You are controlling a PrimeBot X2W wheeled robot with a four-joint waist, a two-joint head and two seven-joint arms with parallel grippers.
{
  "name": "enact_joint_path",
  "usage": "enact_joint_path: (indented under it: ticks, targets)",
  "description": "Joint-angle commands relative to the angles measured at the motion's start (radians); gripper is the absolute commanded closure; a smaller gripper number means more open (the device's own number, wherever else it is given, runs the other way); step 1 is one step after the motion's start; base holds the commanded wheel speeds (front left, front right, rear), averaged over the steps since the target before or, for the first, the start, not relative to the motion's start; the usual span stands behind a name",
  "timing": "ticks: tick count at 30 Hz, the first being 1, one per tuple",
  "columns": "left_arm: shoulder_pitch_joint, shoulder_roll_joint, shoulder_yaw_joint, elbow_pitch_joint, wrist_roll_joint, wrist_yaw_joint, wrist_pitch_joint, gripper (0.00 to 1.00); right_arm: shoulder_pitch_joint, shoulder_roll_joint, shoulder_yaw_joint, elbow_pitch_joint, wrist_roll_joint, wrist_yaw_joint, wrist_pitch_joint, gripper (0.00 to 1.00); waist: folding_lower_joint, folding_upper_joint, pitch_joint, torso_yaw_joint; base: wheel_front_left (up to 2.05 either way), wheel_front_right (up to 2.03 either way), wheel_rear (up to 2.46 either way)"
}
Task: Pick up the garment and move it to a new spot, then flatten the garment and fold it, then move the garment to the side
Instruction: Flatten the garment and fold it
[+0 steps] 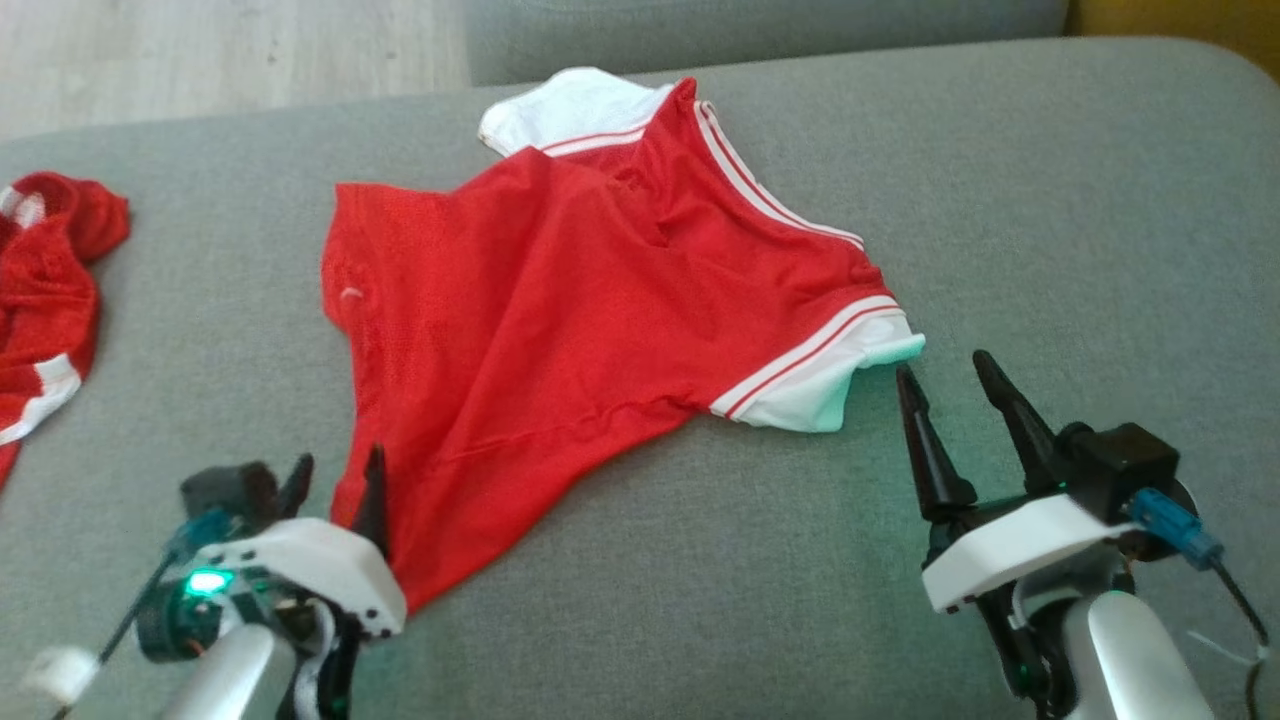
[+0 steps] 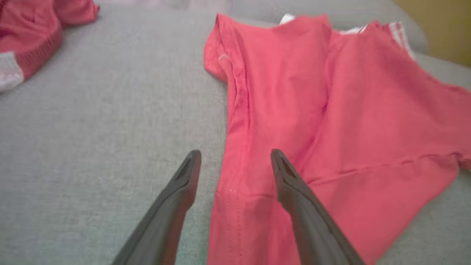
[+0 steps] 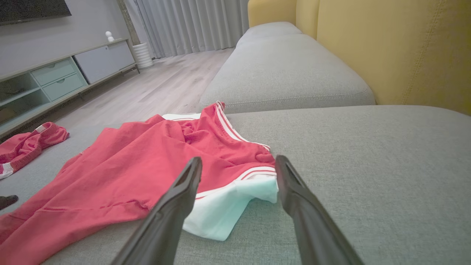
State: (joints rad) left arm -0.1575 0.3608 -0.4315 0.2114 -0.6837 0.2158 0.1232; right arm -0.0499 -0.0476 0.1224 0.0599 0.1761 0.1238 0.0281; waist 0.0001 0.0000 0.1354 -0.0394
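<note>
The garment (image 1: 590, 290) is a red shirt with white, red-striped sleeves, spread rumpled on the grey sofa cushion (image 1: 1050, 220). My left gripper (image 1: 335, 480) stands open at the shirt's near hem corner; in the left wrist view its fingers straddle the red garment (image 2: 294, 110) edge, the left gripper (image 2: 235, 156) holding nothing. My right gripper (image 1: 945, 375) is open just right of the white sleeve. In the right wrist view the garment (image 3: 147, 162) lies ahead, the white sleeve end between the right gripper (image 3: 238, 163) fingertips but apart from them.
A second red and white garment (image 1: 45, 290) lies bunched at the cushion's left edge. Another grey cushion (image 3: 283, 70) and a yellow backrest (image 3: 397, 48) lie beyond. Wooden floor (image 1: 200, 50) and a low cabinet (image 3: 59, 77) are past the sofa.
</note>
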Motion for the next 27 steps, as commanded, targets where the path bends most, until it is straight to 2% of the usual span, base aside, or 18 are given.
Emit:
enact_joint_path:
  ticks: [1, 6, 7, 9, 13, 15, 16, 19, 20, 21, 22, 23, 27]
  targets:
    - [-0.057, 0.003, 0.021, 0.014, 0.005, 0.015, 0.032, 0.00, -0.037, -0.003, 0.030, -0.040, 0.003, 0.007, 0.000, 0.00, -0.0001, 0.0000, 0.017, -0.013, 0.00, 0.00, 0.00]
    - [-0.069, -0.015, -0.013, 0.063, -0.003, 0.044, 0.126, 0.00, -0.041, -0.003, 0.028, -0.035, 0.006, 0.007, -0.006, 0.00, -0.0001, 0.0000, 0.032, -0.029, 0.00, 0.00, 0.00]
    - [-0.069, -0.014, -0.015, 0.064, 0.000, 0.048, 0.129, 0.04, -0.040, -0.003, 0.026, -0.035, 0.006, 0.007, -0.007, 0.00, -0.0001, 0.0000, 0.034, -0.031, 0.00, 0.00, 0.00]
    - [-0.073, -0.013, -0.014, 0.062, 0.007, 0.050, 0.113, 1.00, -0.040, -0.003, 0.024, -0.033, 0.005, 0.007, -0.009, 0.00, -0.0001, 0.0000, 0.035, -0.031, 0.00, 0.00, 0.00]
    - [-0.081, -0.015, 0.014, 0.066, 0.024, 0.070, 0.030, 1.00, -0.044, -0.003, 0.023, -0.032, 0.003, 0.007, -0.008, 0.00, -0.0001, 0.0000, 0.032, -0.027, 0.00, 0.00, 0.00]
    - [-0.071, -0.030, 0.053, 0.057, 0.014, 0.086, -0.043, 1.00, -0.044, -0.003, 0.024, -0.032, 0.004, 0.007, -0.008, 0.00, -0.0001, 0.0000, 0.027, -0.022, 0.00, 0.00, 0.00]
    - [-0.046, -0.058, 0.107, 0.044, -0.020, 0.094, -0.123, 1.00, -0.042, -0.003, 0.024, -0.030, 0.004, 0.007, -0.009, 0.00, -0.0001, 0.0000, 0.021, -0.017, 0.00, 0.00, 0.00]
    - [0.003, -0.098, 0.174, 0.046, -0.083, 0.074, -0.219, 1.00, -0.037, -0.003, 0.023, -0.028, 0.004, 0.007, -0.008, 0.00, -0.0001, 0.0000, 0.013, -0.010, 0.00, 0.00, 0.00]
    - [0.018, -0.109, 0.183, 0.052, -0.098, 0.062, -0.236, 0.60, -0.036, -0.003, 0.023, -0.027, 0.004, 0.007, -0.007, 0.00, -0.0001, 0.0000, 0.010, -0.008, 0.00, 0.00, 0.00]
    - [0.032, -0.114, 0.179, 0.062, -0.107, 0.047, -0.239, 0.00, -0.036, -0.003, 0.024, -0.026, 0.005, 0.007, -0.007, 0.00, -0.0001, 0.0000, 0.007, -0.006, 0.00, 0.00, 0.00]
    - [0.042, -0.120, 0.174, 0.072, -0.117, 0.029, -0.238, 0.00, -0.035, -0.003, 0.025, -0.025, 0.005, 0.007, -0.006, 0.00, -0.0001, 0.0000, 0.004, -0.005, 0.00, 0.00, 0.00]
    - [0.042, -0.120, 0.174, 0.072, -0.117, 0.029, -0.238, 0.00, -0.035, -0.003, 0.025, -0.025, 0.005, 0.007, -0.006, 0.00, -0.0001, 0.0000, 0.004, -0.005, 0.00, 0.00, 0.00]
    - [0.055, -0.129, 0.156, 0.080, -0.127, -0.052, -0.285, 0.00, -0.035, -0.003, 0.024, -0.023, 0.004, 0.007, -0.003, 0.00, -0.0001, 0.0000, -0.012, 0.000, 0.00, 0.00, 0.00]
